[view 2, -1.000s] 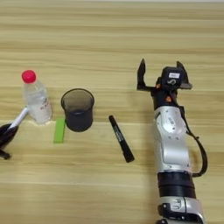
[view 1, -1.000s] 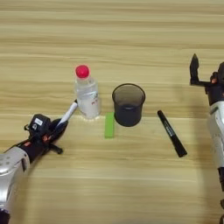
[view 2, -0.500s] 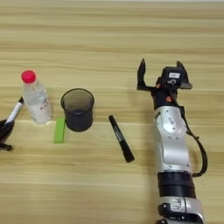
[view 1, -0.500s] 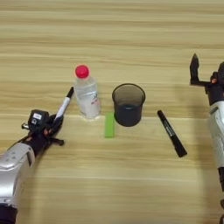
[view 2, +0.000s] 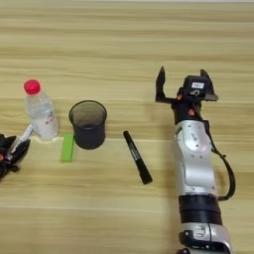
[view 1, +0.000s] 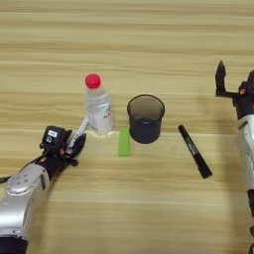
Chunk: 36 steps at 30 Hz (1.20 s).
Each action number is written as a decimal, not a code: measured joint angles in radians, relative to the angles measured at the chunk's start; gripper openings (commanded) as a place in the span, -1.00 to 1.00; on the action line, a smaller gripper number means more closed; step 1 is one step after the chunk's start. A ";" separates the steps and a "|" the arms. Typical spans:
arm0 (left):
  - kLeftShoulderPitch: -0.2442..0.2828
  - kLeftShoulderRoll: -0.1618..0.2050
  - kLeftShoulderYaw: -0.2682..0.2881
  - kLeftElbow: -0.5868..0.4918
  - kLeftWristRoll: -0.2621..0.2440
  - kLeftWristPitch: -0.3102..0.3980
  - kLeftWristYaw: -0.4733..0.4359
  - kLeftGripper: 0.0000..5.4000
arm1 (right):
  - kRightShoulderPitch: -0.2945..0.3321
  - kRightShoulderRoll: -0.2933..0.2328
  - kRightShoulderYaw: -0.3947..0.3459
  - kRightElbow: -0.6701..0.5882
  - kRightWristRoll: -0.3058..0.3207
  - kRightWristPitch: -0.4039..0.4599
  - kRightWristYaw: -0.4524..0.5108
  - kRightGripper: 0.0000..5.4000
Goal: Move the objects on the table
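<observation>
A robot test bench, likely a lab: the plain plank worktop (view 1: 124, 44) fills the view, with only a few small props spread across it.

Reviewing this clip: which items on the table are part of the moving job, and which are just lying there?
Job items:
- clear bottle with red cap
- white marker, being let go by the left gripper

Lying about:
- dark cup
- long black marker
- green block

The right gripper is idle, jaws open.
</observation>
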 measured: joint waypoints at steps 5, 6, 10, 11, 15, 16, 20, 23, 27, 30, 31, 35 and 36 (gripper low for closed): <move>-0.023 -0.012 0.035 0.032 -0.002 -0.024 0.026 0.23 | 0.000 0.000 0.000 0.000 0.000 0.000 0.001 1.00; -0.026 -0.014 0.040 0.034 -0.008 -0.030 0.025 0.29 | 0.000 0.000 0.000 0.000 0.000 0.000 0.001 1.00; -0.035 -0.021 0.044 0.034 -0.027 -0.047 0.013 0.44 | 0.000 0.000 0.000 0.000 0.000 0.000 0.001 1.00; -0.035 -0.025 0.046 0.029 -0.031 -0.052 0.007 0.48 | 0.000 0.000 0.000 0.000 0.000 0.000 0.001 1.00; -0.035 -0.029 0.056 0.010 -0.050 -0.066 -0.006 0.66 | 0.000 0.000 0.000 0.000 0.000 0.000 0.001 1.00; -0.035 -0.029 0.059 0.008 -0.050 -0.068 -0.007 0.69 | 0.000 0.000 0.000 0.000 0.000 0.000 0.002 1.00; -0.035 -0.030 0.063 0.008 -0.051 -0.068 -0.008 0.88 | 0.000 0.000 0.000 0.000 0.000 0.000 0.001 1.00; -0.036 -0.032 0.077 0.011 -0.052 -0.073 -0.003 0.99 | 0.000 0.000 0.000 0.000 0.000 0.000 0.001 1.00; -0.080 -0.041 0.133 0.056 -0.057 -0.133 0.042 0.99 | 0.000 0.000 0.000 0.000 0.000 -0.001 0.001 1.00; -0.123 -0.056 0.161 0.095 -0.056 -0.211 0.082 0.99 | 0.001 0.000 0.002 -0.003 -0.004 -0.001 0.000 1.00; -0.133 -0.059 0.165 0.104 -0.056 -0.229 0.090 0.99 | 0.001 0.000 0.003 -0.004 -0.006 -0.002 0.000 1.00; -0.214 -0.091 0.188 0.190 -0.046 -0.350 0.151 0.99 | 0.009 -0.001 0.010 -0.041 -0.008 -0.002 0.001 1.00; -0.232 -0.097 0.188 0.221 -0.045 -0.372 0.160 0.99 | 0.011 -0.001 0.010 -0.043 -0.008 -0.002 0.002 1.00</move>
